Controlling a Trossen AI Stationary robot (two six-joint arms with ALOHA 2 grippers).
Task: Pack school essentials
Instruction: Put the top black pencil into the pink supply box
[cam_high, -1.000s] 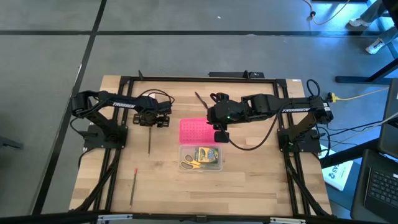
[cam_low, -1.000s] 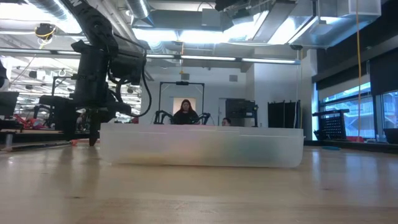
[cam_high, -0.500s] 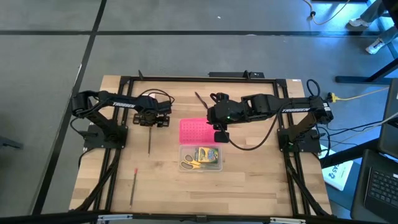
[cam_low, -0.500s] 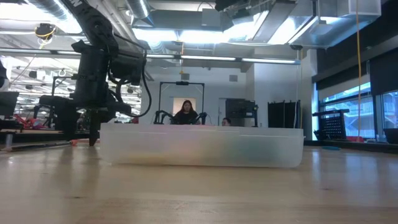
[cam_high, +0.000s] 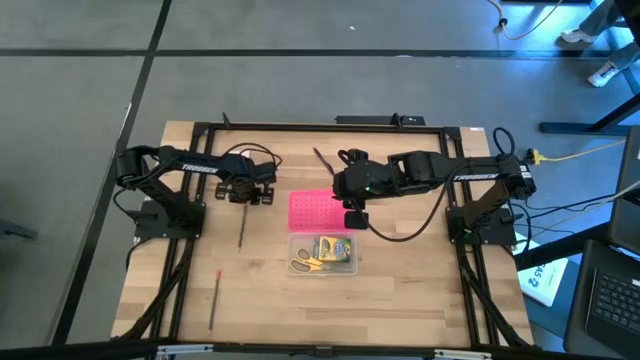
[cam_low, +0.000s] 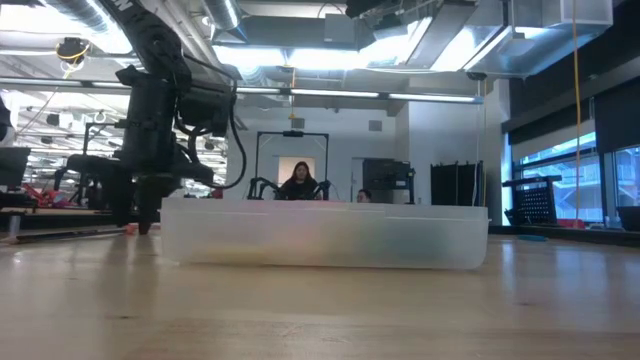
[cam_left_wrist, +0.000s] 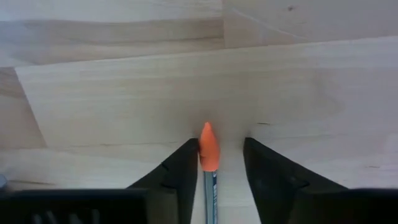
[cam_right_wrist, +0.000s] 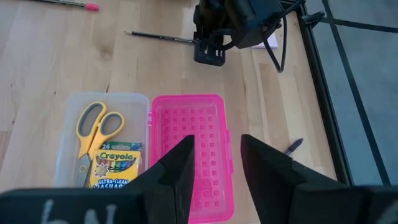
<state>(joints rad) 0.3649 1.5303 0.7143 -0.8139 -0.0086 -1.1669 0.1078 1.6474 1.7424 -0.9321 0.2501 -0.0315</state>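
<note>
Nearby, pink lid (cam_high: 310, 211) lies beside clear case (cam_high: 324, 254) holding scissors (cam_high: 304, 263).

Grey floor (cam_high: 300, 90) with dark seams surrounds the wooden table (cam_high: 400, 290). Beyond it: strip lights (cam_low: 330, 60), exposed ducts (cam_low: 420, 30), right-hand windows (cam_low: 560, 170), possibly a seated person (cam_low: 298, 180).
</note>
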